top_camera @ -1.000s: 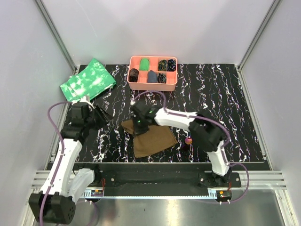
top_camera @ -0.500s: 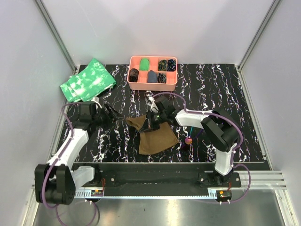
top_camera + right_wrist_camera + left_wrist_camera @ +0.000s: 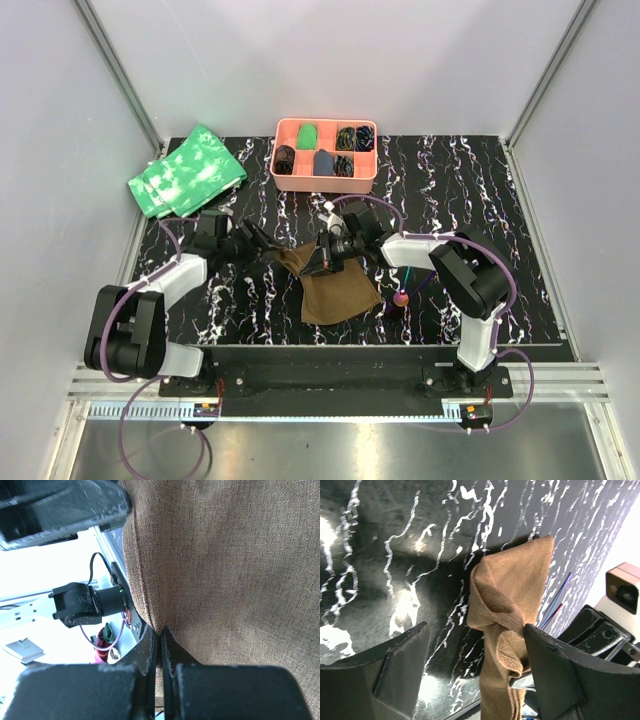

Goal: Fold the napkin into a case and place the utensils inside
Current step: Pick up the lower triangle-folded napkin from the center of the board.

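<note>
The brown napkin [image 3: 340, 292] lies crumpled at the table's middle, its far-left corner bunched and lifted. My right gripper [image 3: 320, 262] is shut on a fold of it; in the right wrist view the jaws [image 3: 160, 632] pinch the cloth [image 3: 225, 570]. My left gripper [image 3: 264, 246] is open just left of that raised corner. In the left wrist view the bunched cloth [image 3: 507, 605] hangs between the open fingers [image 3: 407, 655], against the right one. The utensils [image 3: 402, 296], one with a pink-red end, lie right of the napkin; their blue and purple stems [image 3: 559, 599] show behind the cloth.
A pink compartment tray [image 3: 372, 160] with small dark and green items stands at the back centre. Green white-mottled cloths [image 3: 187, 170] lie at the back left. White walls close the table on three sides.
My left gripper has moved right, up to the napkin's raised corner. My right gripper has dragged the napkin a little to the right, still holding it.
</note>
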Controlling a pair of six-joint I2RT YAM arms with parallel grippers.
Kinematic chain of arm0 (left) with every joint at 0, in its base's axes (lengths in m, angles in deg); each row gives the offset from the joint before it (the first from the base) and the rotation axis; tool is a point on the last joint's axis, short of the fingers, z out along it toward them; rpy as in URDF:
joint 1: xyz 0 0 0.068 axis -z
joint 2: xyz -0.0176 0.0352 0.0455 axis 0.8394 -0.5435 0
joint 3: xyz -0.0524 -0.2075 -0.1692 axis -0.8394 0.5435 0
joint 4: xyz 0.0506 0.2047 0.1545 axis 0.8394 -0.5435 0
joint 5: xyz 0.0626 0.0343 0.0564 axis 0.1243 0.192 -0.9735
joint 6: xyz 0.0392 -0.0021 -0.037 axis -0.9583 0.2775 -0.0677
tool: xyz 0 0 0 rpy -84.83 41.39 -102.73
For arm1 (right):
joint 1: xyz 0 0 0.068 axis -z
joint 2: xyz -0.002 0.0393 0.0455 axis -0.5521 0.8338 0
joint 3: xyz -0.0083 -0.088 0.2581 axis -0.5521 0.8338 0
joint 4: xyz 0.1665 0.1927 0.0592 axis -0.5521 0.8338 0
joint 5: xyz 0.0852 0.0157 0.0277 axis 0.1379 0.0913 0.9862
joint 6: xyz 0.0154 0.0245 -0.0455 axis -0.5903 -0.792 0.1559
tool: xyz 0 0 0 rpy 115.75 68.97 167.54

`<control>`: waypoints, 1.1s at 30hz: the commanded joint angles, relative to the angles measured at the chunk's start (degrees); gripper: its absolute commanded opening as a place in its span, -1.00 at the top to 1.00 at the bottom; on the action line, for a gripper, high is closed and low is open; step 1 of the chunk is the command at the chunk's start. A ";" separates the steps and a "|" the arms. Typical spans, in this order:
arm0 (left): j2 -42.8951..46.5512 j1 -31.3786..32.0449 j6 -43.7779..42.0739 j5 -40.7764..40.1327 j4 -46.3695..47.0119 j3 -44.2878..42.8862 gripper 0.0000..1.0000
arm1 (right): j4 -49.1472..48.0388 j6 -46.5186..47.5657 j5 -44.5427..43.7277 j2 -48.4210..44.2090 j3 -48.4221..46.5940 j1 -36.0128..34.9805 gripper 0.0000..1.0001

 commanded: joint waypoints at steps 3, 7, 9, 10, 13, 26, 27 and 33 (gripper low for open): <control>-3.25 1.57 3.76 1.33 5.08 -4.02 -0.56 | -2.91 1.02 3.15 0.71 0.25 0.62 1.00; -2.82 2.10 5.08 0.02 7.45 -3.68 -0.55 | -2.56 1.64 3.50 1.07 0.16 0.53 1.00; -1.07 2.19 5.69 -1.30 7.54 -3.24 -0.54 | -2.38 1.90 3.32 1.16 0.16 0.53 1.00; -0.54 2.19 5.87 -2.26 7.80 -3.06 -0.54 | -2.12 2.08 3.32 1.16 0.07 0.53 1.00; -1.06 2.28 6.57 -2.45 6.93 -3.50 -0.51 | -1.77 2.60 3.15 0.81 -0.10 0.53 1.00; -5.81 4.82 4.74 -1.48 6.31 -6.40 0.42 | 7.80 9.90 0.16 0.63 -3.27 0.53 0.99; -5.72 4.83 4.12 -1.83 5.87 -6.57 0.57 | 9.81 11.12 -0.97 0.28 -3.62 0.44 0.99; -6.07 4.91 1.39 -2.80 3.68 -5.52 0.98 | 21.04 14.02 -9.56 0.54 -7.92 -3.50 0.41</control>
